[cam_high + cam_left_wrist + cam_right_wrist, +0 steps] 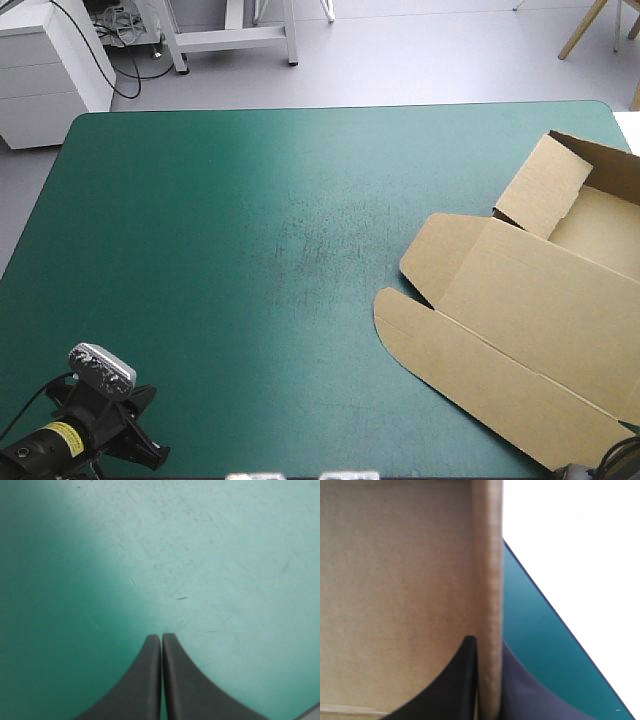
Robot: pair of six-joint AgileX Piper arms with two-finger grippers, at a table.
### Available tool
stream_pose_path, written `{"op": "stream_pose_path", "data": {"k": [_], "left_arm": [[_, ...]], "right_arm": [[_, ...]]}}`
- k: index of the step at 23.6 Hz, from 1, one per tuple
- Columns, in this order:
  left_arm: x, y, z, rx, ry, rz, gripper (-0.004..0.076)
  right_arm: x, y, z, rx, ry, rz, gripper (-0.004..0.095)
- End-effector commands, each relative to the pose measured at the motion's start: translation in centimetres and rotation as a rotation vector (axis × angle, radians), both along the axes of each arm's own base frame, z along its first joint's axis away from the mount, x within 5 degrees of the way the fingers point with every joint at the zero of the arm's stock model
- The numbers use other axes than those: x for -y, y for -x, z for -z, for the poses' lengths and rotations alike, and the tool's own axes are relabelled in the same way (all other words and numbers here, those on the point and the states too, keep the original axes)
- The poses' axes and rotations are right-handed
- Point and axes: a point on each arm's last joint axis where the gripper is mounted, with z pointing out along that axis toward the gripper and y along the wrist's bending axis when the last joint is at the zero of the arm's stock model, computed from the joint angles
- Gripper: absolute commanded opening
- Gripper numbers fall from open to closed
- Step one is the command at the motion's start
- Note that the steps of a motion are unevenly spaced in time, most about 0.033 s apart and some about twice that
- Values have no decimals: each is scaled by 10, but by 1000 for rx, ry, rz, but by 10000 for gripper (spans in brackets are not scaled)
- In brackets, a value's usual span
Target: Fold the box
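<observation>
The brown box (530, 300) lies at the table's right side, its wide lid panel flat with rounded flaps toward the middle. At its far end the walls stand raised around a tray (600, 225). In the right wrist view my right gripper (487, 640) is shut on the box: a raised board wall (487, 555) runs edge-on between the black fingers, and a broad panel (395, 590) lies beside it. My left gripper (161, 636) is shut on nothing, over bare teal-green cover at the near left corner (148, 450), far from the box.
The table's right edge (560, 625) runs close beside the gripped wall, with a white surface beyond it. Teal-green cover (250, 250) stretches from the box to the table's left edge.
</observation>
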Motion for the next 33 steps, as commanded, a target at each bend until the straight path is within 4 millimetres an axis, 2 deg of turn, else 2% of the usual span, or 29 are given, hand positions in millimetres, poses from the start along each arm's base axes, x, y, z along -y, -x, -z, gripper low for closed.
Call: {"op": "stream_pose_path", "data": {"k": [1, 3, 5, 11, 16, 22, 25, 29, 31, 32, 33], "left_arm": [[2, -4, -11, 60, 39, -2, -10], [2, -4, -10, 58, 38, -2, -10], [2, -4, -10, 58, 38, -2, -10], [2, -4, -10, 58, 38, -2, -10], [2, -4, -10, 58, 38, -2, -10], [2, -4, -10, 58, 38, -2, -10], [2, -4, -10, 58, 38, -2, -10], [2, -4, -10, 58, 38, -2, -10], [2, -4, -10, 58, 38, -2, -10], [2, -4, -10, 58, 38, -2, -10], [2, -4, -10, 58, 38, -2, -10]], "right_arm": [[-3, 11, -22, 62, 40, 7, 292], [-3, 11, -17, 39, 43, -33, 471], [-4, 12, -16, 31, 38, -33, 541], [-8, 12, -21, 64, 14, -28, 540], [-15, 21, -40, 113, 35, -37, 540], [-31, 38, -72, 209, 62, -42, 530], [-39, 44, -84, 262, 53, -45, 495], [-67, 52, -110, 439, -61, -105, 312], [-89, 60, -128, 508, -60, -200, 198], [-106, 68, -141, 533, -25, -256, 130], [-116, 72, -147, 545, -8, -284, 107]]}}
